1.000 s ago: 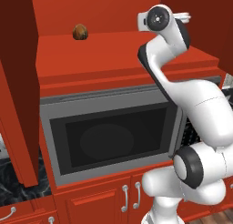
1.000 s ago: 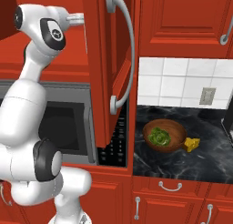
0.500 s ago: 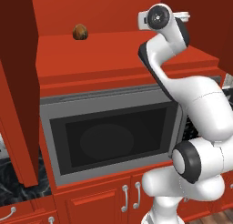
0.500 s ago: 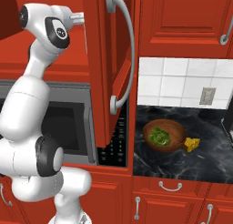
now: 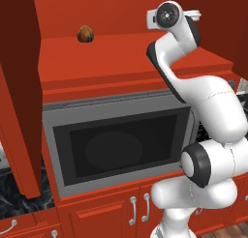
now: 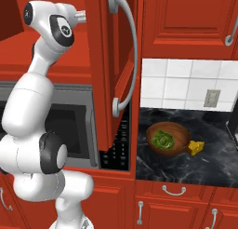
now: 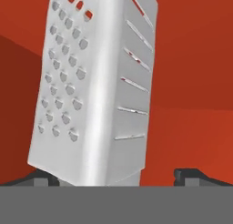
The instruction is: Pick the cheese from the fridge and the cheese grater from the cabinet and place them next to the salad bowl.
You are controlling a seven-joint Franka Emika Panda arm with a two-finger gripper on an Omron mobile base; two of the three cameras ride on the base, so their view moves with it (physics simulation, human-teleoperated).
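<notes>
Two dark fingertips (image 7: 190,174) are showing at the bottom of the hand view, standing wide apart, and the gripper (image 7: 116,176) is gripping nothing. Between them, close in front, the cheese grater (image 7: 95,89) is standing upright on the red shelf of the cabinet (image 7: 191,141). One grater face is carrying round dots and the adjoining face is carrying long slits. The left fingertip is looking partly covered by the grater's lower corner, while the right one is sitting clear of it; whether either is touching the metal cannot be told.

From the left base view, the white arm is reaching up into the open cabinet (image 5: 121,58) above the microwave (image 5: 116,145), with its wrist at the right end of the shelf. Farther back on the same shelf, well to the left, a small brown round thing (image 5: 85,34) is resting.

In the right base view, beyond the open cabinet door (image 6: 114,60), the dark counter (image 6: 158,167) is carrying the salad bowl (image 6: 167,138) with greens inside. The cheese (image 6: 197,147) is lying just beside the bowl, on its right, already out of the fridge.
</notes>
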